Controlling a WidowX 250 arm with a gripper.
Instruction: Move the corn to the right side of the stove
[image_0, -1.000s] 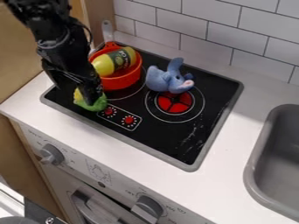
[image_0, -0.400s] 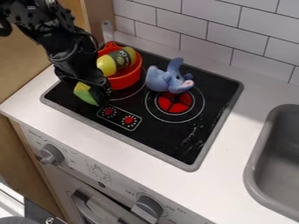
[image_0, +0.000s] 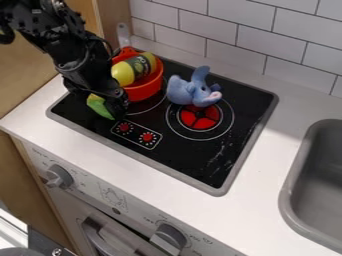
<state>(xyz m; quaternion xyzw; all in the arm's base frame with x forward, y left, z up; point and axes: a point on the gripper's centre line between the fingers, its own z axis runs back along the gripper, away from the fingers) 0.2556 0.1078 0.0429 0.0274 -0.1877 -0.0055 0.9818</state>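
The yellow-and-green toy corn, probably light plastic, lies at the left of the flat black stove top, against the black metal-and-plastic gripper. How far open the gripper is, and whether it has hold of the corn, I cannot tell. The rounded body may slip or roll; a grip across its middle should suit. A dark label with print wraps the yellow plastic bottle; small markings surround the 2 grey knobs.

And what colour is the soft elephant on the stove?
The elephant is blue, seen best in the camera view.
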